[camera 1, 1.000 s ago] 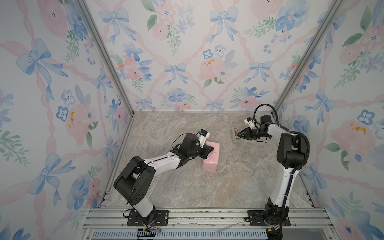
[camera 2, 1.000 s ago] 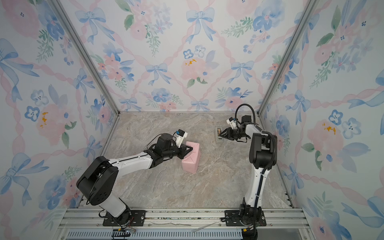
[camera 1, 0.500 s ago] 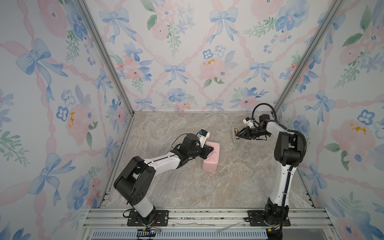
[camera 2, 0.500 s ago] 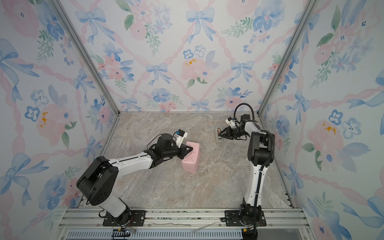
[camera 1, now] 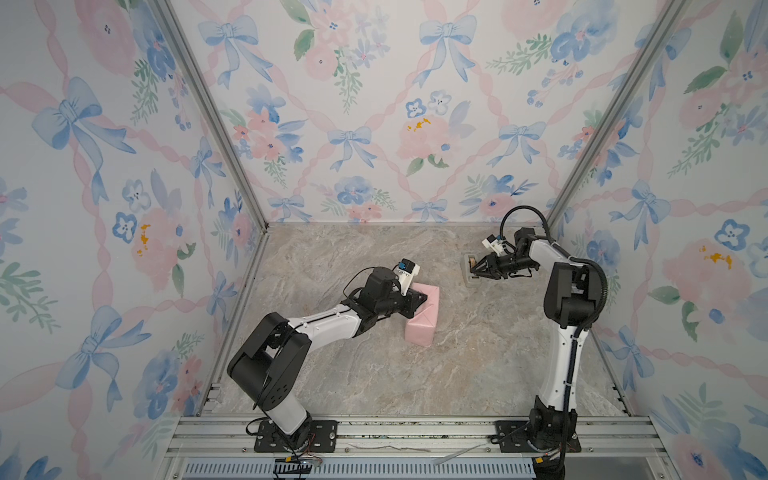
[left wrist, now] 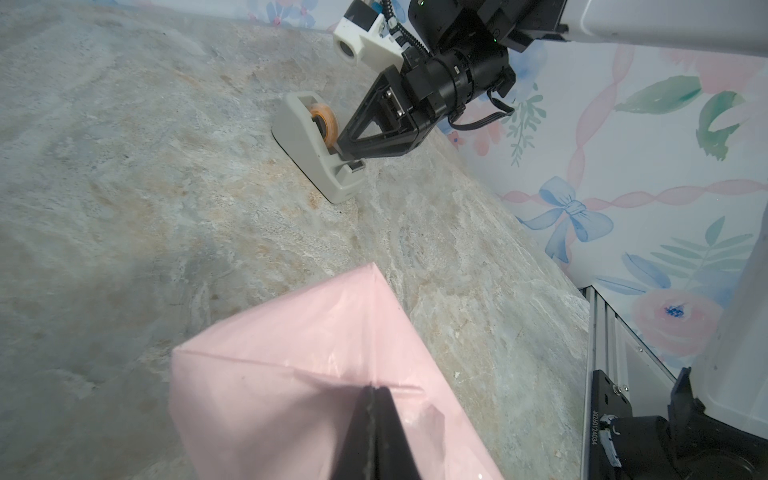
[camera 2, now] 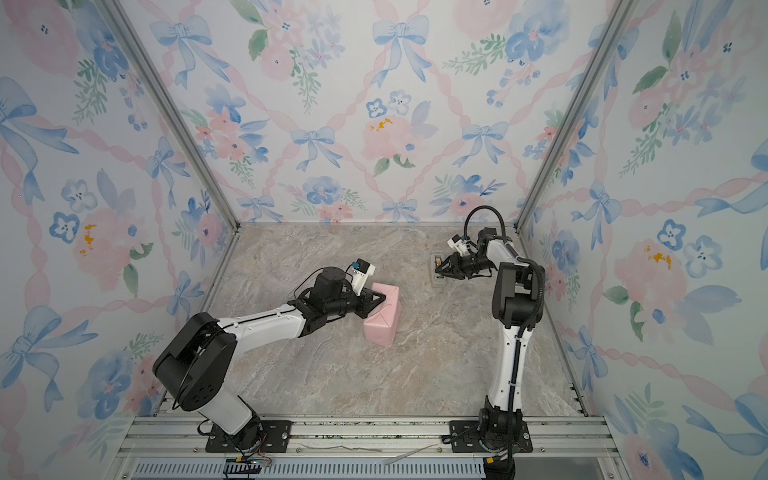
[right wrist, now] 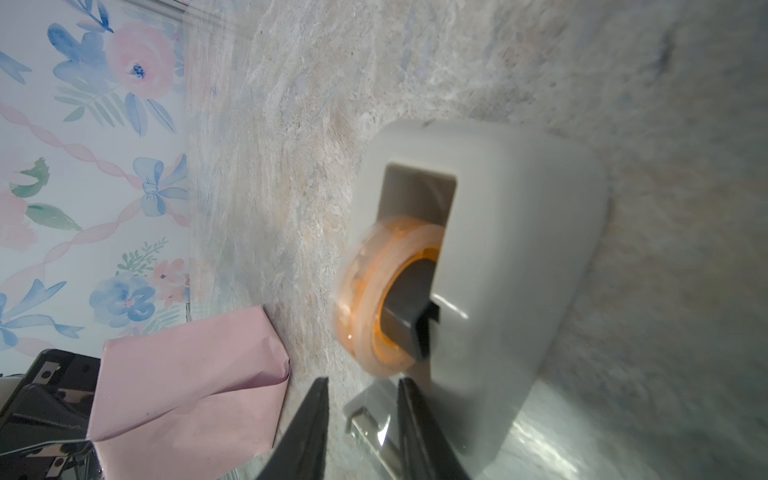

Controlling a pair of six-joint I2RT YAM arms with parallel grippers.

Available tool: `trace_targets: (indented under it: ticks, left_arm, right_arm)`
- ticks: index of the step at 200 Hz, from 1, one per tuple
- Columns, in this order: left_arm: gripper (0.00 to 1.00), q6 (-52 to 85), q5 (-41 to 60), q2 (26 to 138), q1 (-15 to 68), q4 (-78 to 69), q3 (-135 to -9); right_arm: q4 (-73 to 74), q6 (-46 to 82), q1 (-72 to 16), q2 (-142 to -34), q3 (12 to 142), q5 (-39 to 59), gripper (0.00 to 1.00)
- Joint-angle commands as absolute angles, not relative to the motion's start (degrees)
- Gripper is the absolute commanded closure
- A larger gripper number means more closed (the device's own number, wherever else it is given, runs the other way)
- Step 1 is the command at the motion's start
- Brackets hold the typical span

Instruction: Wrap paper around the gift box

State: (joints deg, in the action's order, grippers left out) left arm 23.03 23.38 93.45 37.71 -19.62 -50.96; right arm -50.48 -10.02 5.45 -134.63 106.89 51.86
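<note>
Parcel pinned mid-table; right pincer at the tape.
Nothing up front has budged in the last second: the left gripper (left wrist: 372, 390), jaws shut tight, still presses its tips on the top fold of the paper (camera 1: 423, 324), mid-table. The paper shows its pale pink side, creased into triangular flaps, hiding the gift box entirely. Farther back, the right gripper (right wrist: 361, 380) has narrowed slightly, jaws part-open either side of the cutter end of the tape dispenser (left wrist: 307, 141), gripping nothing I can make out.

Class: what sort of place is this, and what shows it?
Likely a robot test booth: two arms bolted to a metal rail, wallpapered panels boxing in a marble-look table, a tape dispenser.
</note>
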Motion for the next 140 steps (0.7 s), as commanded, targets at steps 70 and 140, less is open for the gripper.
trace_targets:
  ticks: [70,140]
  left_arm:
    - [0.94,23.1,22.7,93.7,38.3,-14.0,-49.7]
    - [0.94,23.2,22.6,93.3,38.2,-14.0,-49.6]
  right_arm:
    - [-54.2,-10.6,4.7,-137.2,107.7,50.2,0.70]
    - [-55.5,-10.6,4.9,-138.5,108.6,52.3,0.75]
